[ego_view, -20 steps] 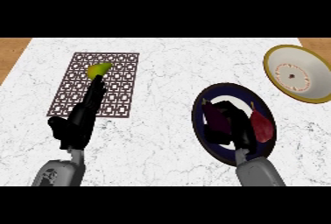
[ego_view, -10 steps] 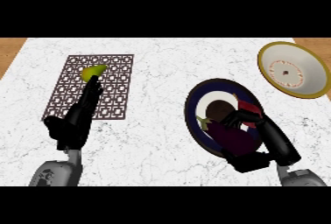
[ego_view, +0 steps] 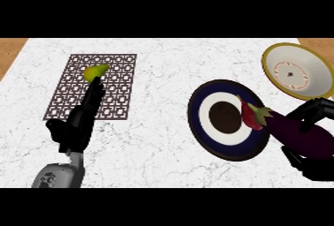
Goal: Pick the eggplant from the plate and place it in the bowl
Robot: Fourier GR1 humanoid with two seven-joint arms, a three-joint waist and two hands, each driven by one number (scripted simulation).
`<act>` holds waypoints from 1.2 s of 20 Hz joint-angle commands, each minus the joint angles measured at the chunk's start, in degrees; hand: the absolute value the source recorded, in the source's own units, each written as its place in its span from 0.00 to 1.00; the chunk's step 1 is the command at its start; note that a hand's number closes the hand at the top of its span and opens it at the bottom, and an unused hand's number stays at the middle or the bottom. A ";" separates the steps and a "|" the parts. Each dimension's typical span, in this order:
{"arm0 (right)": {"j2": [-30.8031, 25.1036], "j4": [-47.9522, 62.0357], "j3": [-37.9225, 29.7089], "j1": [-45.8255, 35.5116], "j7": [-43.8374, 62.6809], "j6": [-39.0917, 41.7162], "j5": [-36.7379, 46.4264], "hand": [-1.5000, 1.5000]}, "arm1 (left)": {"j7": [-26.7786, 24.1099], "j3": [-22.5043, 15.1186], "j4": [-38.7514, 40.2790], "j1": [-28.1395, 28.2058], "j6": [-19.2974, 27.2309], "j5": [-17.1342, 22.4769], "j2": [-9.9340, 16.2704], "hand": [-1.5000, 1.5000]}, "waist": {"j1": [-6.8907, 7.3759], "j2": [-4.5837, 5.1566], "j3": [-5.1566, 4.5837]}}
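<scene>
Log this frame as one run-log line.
phase: carry | right hand: shut on eggplant, lifted past plate edge | bowl: not reached | left hand: open, resting over mat

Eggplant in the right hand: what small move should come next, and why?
Probably carry it up and away toward the bowl. The right hand is curled round the eggplant, which now hangs past the plate at its right rim, stem end over the edge. The bowl sits just beyond, at the upper right, with nothing between.
</scene>
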 commanded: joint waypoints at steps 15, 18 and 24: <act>-6.84 16.87 -8.99 -29.40 21.34 3.85 -0.80 1.00 | -0.88 0.81 2.63 -2.79 -1.35 -1.90 -1.81 0.50 | 1.28 0.30 -0.02; -8.37 23.44 -7.14 -27.62 14.99 0.58 9.64 1.00 | -1.26 -0.12 0.51 -0.20 -1.74 -1.71 -2.01 0.50 | 1.72 0.47 0.01; -9.97 39.77 -2.46 -35.23 7.63 -3.05 21.00 1.00 | -0.35 0.57 0.00 0.09 -3.51 -0.85 -0.83 0.50 | 2.89 0.72 0.03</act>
